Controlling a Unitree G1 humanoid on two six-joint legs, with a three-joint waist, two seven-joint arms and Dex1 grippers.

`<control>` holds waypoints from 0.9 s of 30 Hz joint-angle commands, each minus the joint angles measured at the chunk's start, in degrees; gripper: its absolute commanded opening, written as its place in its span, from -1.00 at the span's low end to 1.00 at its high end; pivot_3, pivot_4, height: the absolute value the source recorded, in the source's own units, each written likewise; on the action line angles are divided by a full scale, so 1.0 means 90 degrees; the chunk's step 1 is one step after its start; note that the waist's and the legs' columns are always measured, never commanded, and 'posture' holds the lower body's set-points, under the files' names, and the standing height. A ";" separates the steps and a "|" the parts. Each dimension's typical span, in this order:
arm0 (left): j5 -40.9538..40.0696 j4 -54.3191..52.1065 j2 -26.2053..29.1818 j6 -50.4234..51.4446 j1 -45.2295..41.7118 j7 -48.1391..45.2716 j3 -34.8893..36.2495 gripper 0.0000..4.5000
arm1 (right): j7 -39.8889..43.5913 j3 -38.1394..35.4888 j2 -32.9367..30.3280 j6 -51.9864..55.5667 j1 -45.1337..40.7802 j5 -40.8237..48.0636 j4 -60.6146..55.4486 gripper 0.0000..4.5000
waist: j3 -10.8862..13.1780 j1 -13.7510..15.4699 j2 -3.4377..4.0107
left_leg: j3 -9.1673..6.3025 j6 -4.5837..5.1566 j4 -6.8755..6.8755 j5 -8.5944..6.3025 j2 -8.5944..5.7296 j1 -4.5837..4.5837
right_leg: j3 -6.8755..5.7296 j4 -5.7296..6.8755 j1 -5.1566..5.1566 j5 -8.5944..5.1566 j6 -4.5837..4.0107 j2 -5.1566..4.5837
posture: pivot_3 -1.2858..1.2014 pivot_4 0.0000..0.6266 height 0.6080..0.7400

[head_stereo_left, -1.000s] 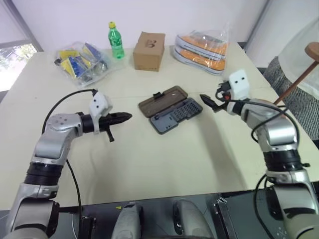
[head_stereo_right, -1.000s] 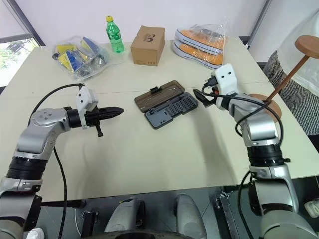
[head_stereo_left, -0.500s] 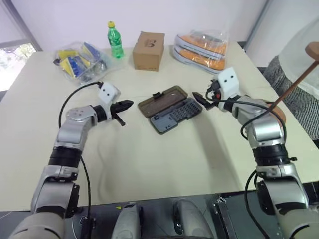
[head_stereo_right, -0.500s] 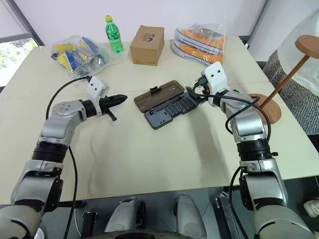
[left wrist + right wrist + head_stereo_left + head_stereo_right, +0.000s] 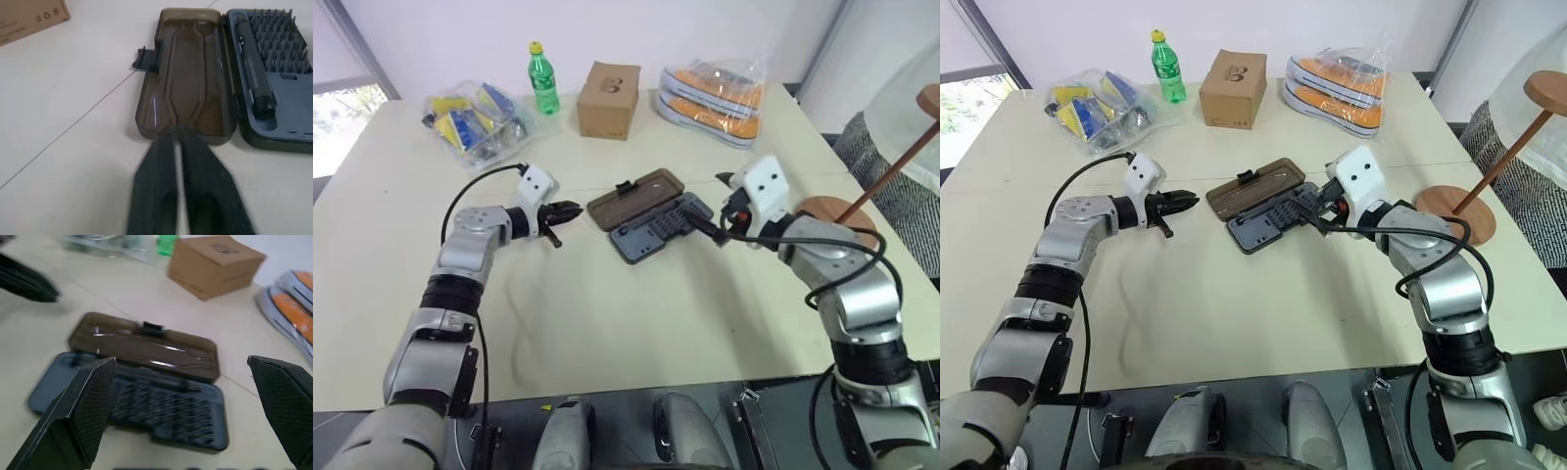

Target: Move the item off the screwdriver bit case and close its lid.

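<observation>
Cream counter [image 5: 607,323] carries the screwdriver bit case [image 5: 651,213] lying open at its middle, the wooden stand [image 5: 1474,186] already off it, well to the right. With the left claw [image 5: 570,210] barely parted just beside the lid [image 5: 188,95], I judge it should slip under the latch-side edge and fold the lid over. The right claw [image 5: 705,222], spread wide over the tray end, could steady it.

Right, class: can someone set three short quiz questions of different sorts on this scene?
1. True or false: the smoky brown translucent lid of the dark grey plastic bit case is shut.
2. The brown wooden two-disc stand rests: A on the case, B on the beige table, C in a gripper.
3. Which gripper is wide open?
Key: 1 false; 2 B; 3 the right gripper.
</observation>
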 commanded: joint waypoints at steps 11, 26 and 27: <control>0.0250 0.0747 -0.0549 0.0706 -0.0995 0.0939 0.0165 0.99 | -0.0072 -0.0169 -0.0198 0.0344 0.0197 0.0210 -0.0840 1.00 | 0.0003 0.0031 -0.0005 | -0.0002 0.0000 0.0003 0.0000 -0.0002 -0.0002 | -0.0002 -0.0001 0.0002 0.0000 0.0000 0.0000 | 0.03 -0.52 1.00; 0.0519 0.1035 -0.1474 0.1958 -0.1722 0.3054 0.0374 0.99 | -0.0493 -0.0080 0.0051 0.0232 0.0128 0.0042 -0.0815 1.00 | 0.0005 0.0003 -0.0011 | -0.0012 0.0000 0.0005 0.0000 -0.0006 -0.0004 | -0.0006 0.0000 0.0002 0.0001 0.0008 0.0000 | 0.03 -0.52 1.00; 0.0550 0.1171 -0.1456 0.1843 -0.1762 0.3095 0.0389 0.99 | -0.0502 -0.0081 0.0058 0.0233 0.0131 0.0033 -0.0823 1.00 | 0.0005 0.0007 -0.0011 | -0.0012 0.0000 0.0005 0.0000 -0.0006 -0.0004 | -0.0006 -0.0001 0.0002 0.0001 0.0008 0.0000 | 0.03 -0.52 1.00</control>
